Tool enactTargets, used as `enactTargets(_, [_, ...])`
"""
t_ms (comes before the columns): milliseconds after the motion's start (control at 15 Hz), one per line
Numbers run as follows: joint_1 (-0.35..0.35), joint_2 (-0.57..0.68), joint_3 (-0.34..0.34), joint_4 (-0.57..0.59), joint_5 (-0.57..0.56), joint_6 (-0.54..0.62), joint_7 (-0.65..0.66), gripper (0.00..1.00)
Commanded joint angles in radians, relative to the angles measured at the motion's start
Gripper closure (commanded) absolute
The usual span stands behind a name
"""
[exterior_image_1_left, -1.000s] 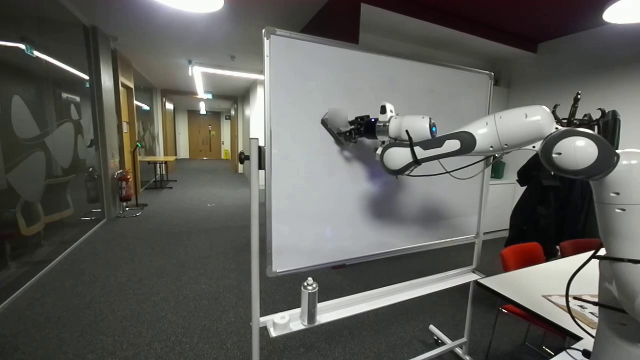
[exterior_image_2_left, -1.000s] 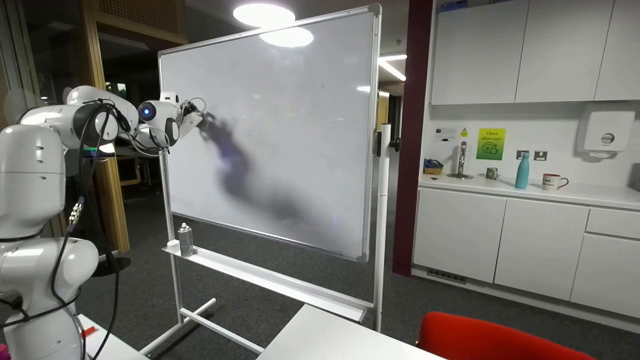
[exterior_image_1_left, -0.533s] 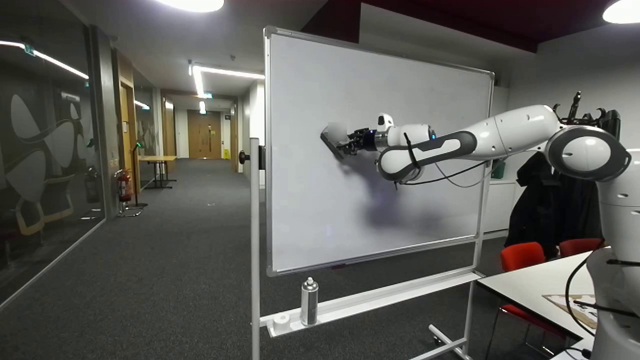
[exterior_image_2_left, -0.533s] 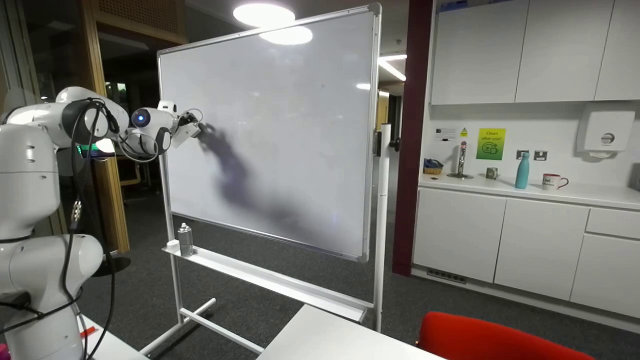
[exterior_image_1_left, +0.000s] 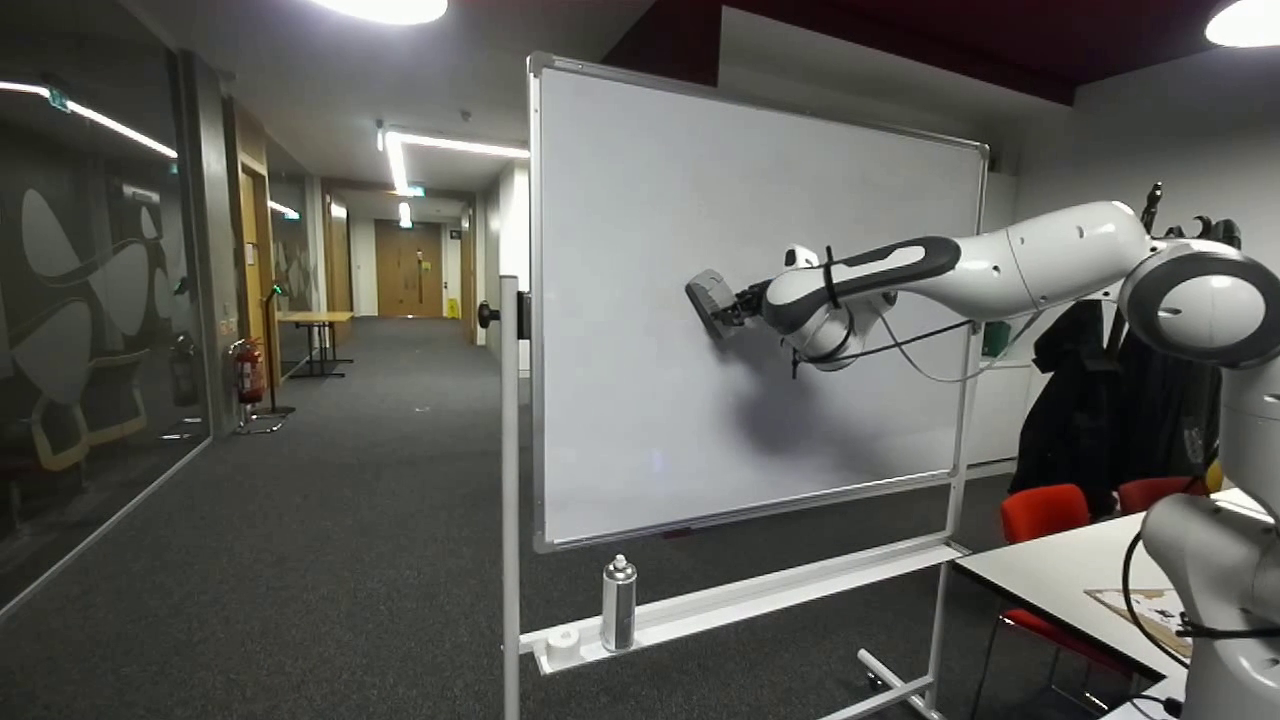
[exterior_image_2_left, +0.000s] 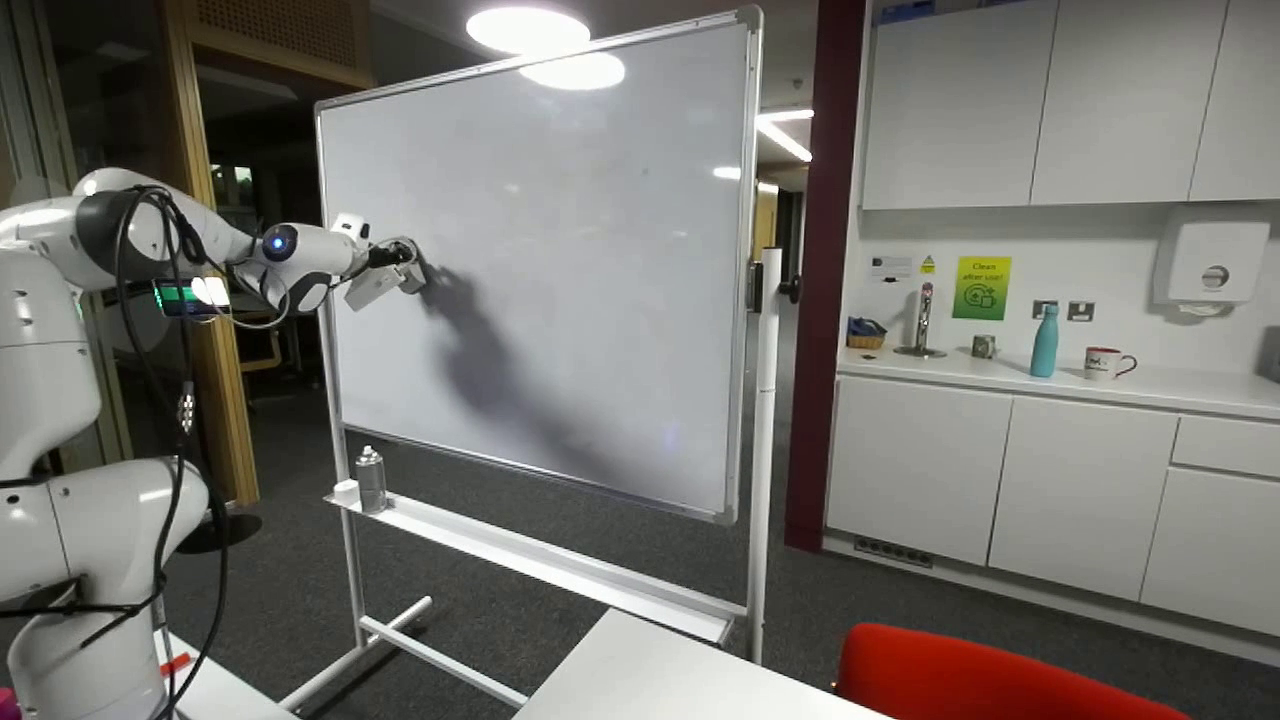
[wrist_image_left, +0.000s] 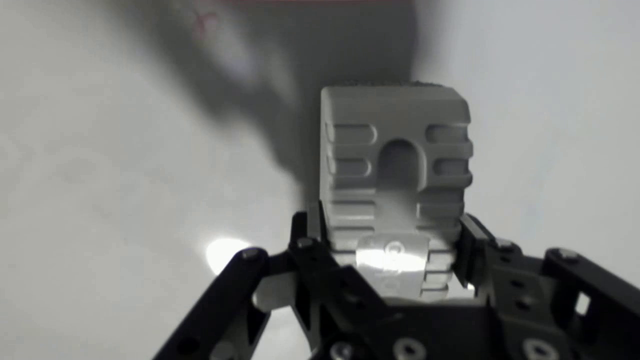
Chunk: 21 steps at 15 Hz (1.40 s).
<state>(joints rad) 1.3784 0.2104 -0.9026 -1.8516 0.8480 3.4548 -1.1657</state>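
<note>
My gripper (wrist_image_left: 392, 227) is shut on a grey ribbed whiteboard eraser (wrist_image_left: 398, 115), one finger on each side of its lower part. The eraser also shows in both exterior views, at the end of the arm (exterior_image_1_left: 708, 300) (exterior_image_2_left: 411, 274). It is tilted in front of the large whiteboard (exterior_image_1_left: 640, 430), left of the board's middle in an exterior view (exterior_image_2_left: 560, 250). I cannot tell whether the eraser's pad touches the board. The arm casts a dark shadow on the board. A faint red mark (wrist_image_left: 204, 22) shows at the top of the wrist view.
A silver spray can (exterior_image_1_left: 619, 605) and a white roll (exterior_image_1_left: 563, 645) stand on the stand's lower tray (exterior_image_2_left: 560, 565). White tables (exterior_image_1_left: 1070, 580) (exterior_image_2_left: 670, 680) and red chairs (exterior_image_1_left: 1045, 512) (exterior_image_2_left: 980, 675) are near. A kitchen counter (exterior_image_2_left: 1100, 395) stands at the side.
The gripper has moved down and to the right across the board in both exterior views, with the eraser in it. The arm's elbow and shoulder have shifted, and the shadow has moved with them.
</note>
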Motion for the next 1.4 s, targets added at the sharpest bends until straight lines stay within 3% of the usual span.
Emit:
enactTargets(0, [0.265, 0.034, -0.273, -0.086, 0.284, -0.001, -0.142, 0.65])
enactTargets(333, [0.628, 0.069, -0.587, -0.271, 0.713, 0.006, -0.338, 0.65])
enactTargets(600, [0.827, 0.049, -0.744, -0.389, 1.015, 0.006, -0.531, 0.65])
enactTargets(733, [0.894, 0.023, -0.810, -0.421, 1.140, 0.006, -0.618, 0.65])
enactTargets(933, [0.977, -0.011, -0.923, -0.418, 1.284, 0.007, -0.642, 0.65])
enactTargets(1333, [1.052, -0.070, -1.105, -0.417, 1.508, 0.008, -0.684, 0.65])
